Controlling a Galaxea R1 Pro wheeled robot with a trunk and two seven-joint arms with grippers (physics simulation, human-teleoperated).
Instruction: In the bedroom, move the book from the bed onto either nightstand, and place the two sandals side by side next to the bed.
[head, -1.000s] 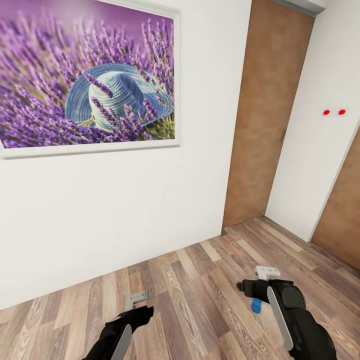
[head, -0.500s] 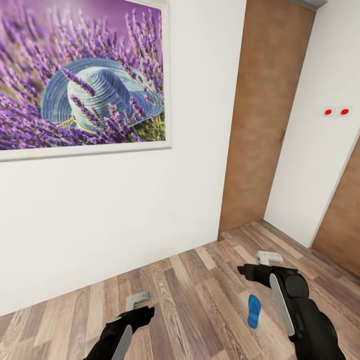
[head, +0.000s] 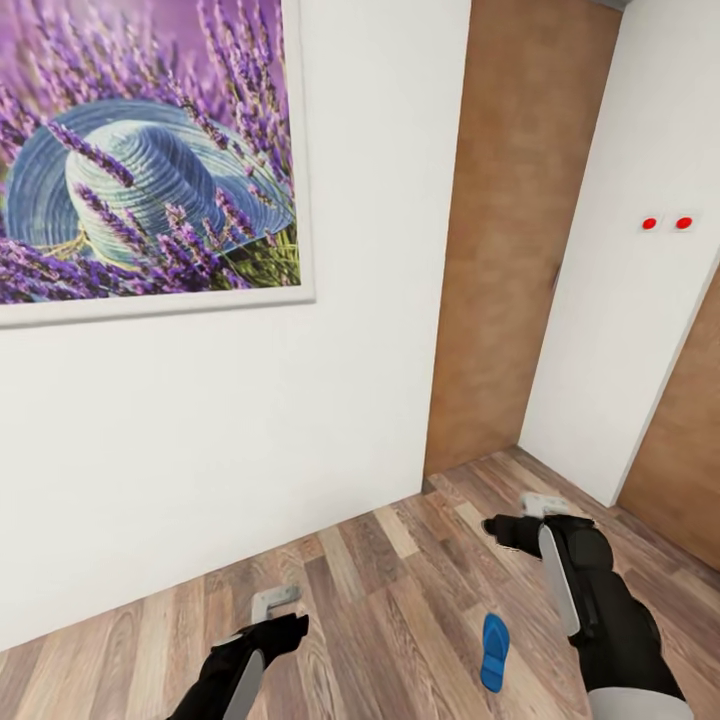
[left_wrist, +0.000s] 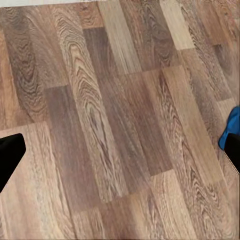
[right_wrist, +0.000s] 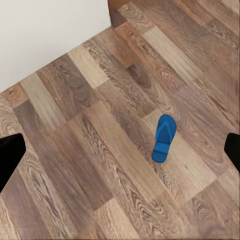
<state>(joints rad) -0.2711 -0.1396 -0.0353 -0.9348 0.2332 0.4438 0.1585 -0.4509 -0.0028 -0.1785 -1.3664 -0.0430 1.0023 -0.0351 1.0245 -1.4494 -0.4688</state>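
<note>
A blue sandal (head: 493, 652) lies flat on the wood-plank floor (head: 400, 610), alone, with bare planks all round it. In the head view it sits between the two arms, nearer the right one, just to the inner side of the right forearm and short of the right claw (head: 540, 504). Its long axis runs roughly away from the robot, slightly slanted. From the right wrist camera the same sandal (right_wrist: 163, 138) shows in full: bright blue, thin straps meeting toward one end, sole down, nothing touching it.

The right claw hangs above the floor, apart from the sandal. Its two dark fingertips (right_wrist: 10, 155) sit at opposite edges of the right wrist view with a broad stretch of floor between them, so its jaws stand wide apart and hold nothing. The left claw (head: 275, 602) hangs over bare planks lower left in the head view; its fingertips (left_wrist: 10, 152) likewise sit at the far edges of the left wrist view, spread wide and empty. A sliver of blue (left_wrist: 230, 131), the sandal's edge, shows beside one of them.

Ahead stands a white wall (head: 230, 450) bearing a large framed picture (head: 140, 160) of lavender and a blue straw hat. To its right is a brown wooden door (head: 510, 230), then another white wall section with two small red dots (head: 666, 222).
</note>
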